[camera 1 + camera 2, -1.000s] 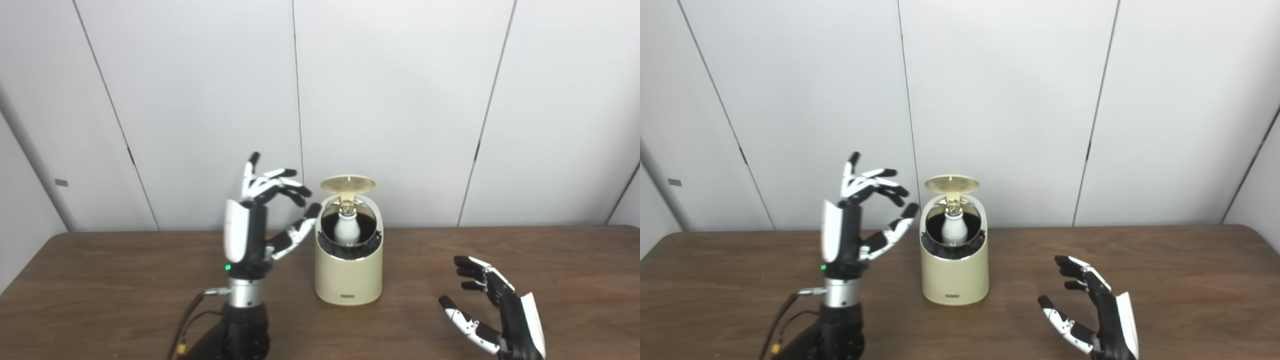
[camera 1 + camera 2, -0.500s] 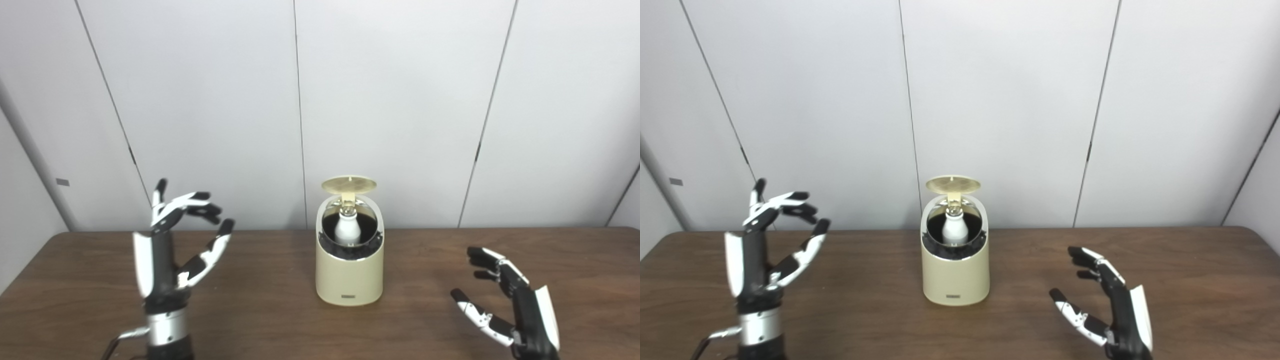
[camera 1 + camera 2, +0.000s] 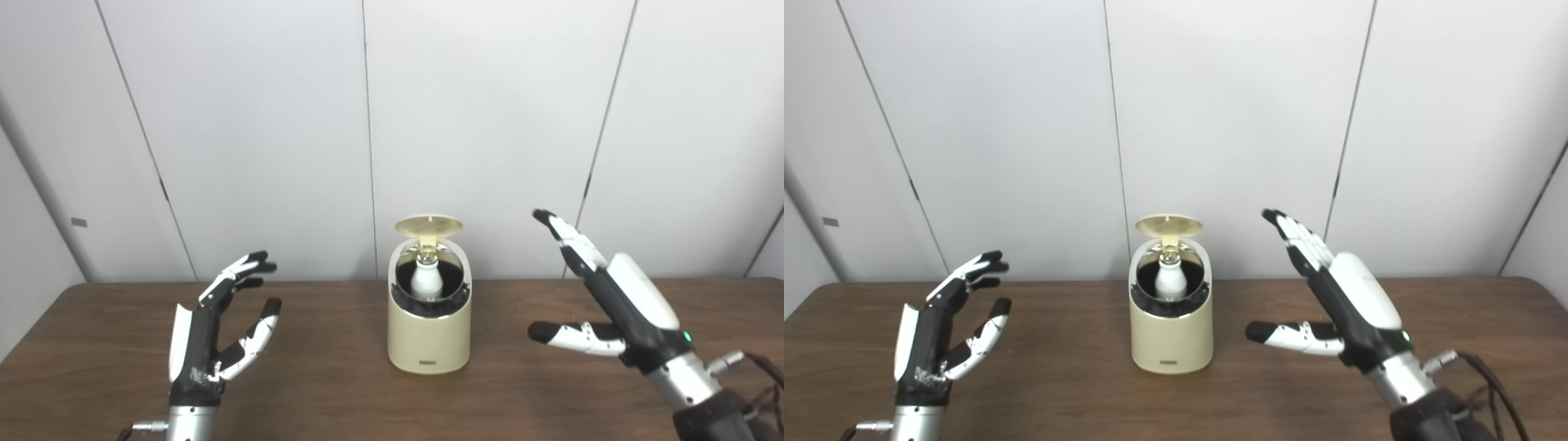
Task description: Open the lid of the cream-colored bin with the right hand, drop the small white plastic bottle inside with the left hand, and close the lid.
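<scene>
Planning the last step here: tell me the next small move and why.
Probably bring the right robot hand over the raised lid and press it down. The white bottle already stands inside the cream bin, the lid is up, and the left robot hand is open and clear.

Bin (image 3: 429,334) stands alone mid-worktop (image 3: 343,392), lid (image 3: 428,226) up at its rear, so top opening is reachable from front & above. Bottle (image 3: 425,278) fills part of the opening. Bare worktop both sides of bin. Left hand (image 3: 211,334) well left of bin, right hand (image 3: 603,300) well right, raised; both w/ fingers spread.
</scene>
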Controlling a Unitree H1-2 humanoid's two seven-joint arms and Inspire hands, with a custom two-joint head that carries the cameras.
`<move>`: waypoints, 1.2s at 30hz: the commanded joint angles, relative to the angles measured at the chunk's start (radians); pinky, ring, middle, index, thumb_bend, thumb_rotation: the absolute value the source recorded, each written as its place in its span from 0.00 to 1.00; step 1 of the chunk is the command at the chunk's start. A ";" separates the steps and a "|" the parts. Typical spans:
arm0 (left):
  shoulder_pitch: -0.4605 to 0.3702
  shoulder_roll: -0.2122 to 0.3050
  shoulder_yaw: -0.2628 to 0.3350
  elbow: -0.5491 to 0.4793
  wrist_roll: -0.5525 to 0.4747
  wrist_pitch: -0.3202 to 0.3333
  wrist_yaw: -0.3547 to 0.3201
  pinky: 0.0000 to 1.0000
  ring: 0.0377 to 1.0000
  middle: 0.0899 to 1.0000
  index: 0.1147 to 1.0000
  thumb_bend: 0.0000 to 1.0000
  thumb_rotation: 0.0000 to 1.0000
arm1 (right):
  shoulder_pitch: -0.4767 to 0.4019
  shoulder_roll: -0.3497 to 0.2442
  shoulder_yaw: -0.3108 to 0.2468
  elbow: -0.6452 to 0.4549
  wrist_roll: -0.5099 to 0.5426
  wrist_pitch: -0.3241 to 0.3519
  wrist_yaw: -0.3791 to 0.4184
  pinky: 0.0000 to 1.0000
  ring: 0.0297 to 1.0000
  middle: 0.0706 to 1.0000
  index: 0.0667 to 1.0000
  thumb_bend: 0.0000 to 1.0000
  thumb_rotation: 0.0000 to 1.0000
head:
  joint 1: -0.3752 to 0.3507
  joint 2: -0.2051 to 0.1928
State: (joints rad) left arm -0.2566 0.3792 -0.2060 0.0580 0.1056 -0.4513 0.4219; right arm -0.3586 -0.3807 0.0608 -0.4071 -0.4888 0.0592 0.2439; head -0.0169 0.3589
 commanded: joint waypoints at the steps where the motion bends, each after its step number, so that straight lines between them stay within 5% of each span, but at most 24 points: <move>1: -0.019 -0.003 0.025 -0.006 -0.006 -0.018 -0.056 0.79 0.86 0.86 0.84 0.44 0.90 | -0.092 -0.025 0.005 -0.047 -0.031 0.026 0.032 1.00 1.00 1.00 1.00 1.00 0.97 | -0.002 -0.002; 8: -0.025 -0.041 0.087 0.059 0.083 -0.018 -0.124 0.86 0.92 0.92 0.91 0.49 0.87 | -0.240 -0.043 0.048 -0.052 -0.090 0.060 0.120 1.00 1.00 1.00 1.00 1.00 0.97 | -0.005 -0.007; 20: -0.031 -0.050 0.083 0.093 0.210 -0.018 -0.048 0.80 0.87 0.88 0.86 0.45 0.88 | -0.407 0.001 0.141 0.036 -0.192 0.104 0.209 1.00 1.00 1.00 0.96 1.00 0.93 | -0.006 -0.004; 36: -0.020 -0.049 0.073 0.087 0.272 -0.018 -0.022 0.84 0.89 0.88 0.87 0.50 0.89 | -0.527 0.038 0.204 0.260 -0.211 0.056 0.188 1.00 1.00 0.93 0.90 1.00 0.97 | -0.006 -0.003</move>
State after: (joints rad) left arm -0.2539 0.3169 -0.1423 0.1677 0.3575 -0.4499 0.3773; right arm -0.8260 -0.3443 0.2704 -0.1503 -0.6956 0.1346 0.4662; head -0.0230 0.3544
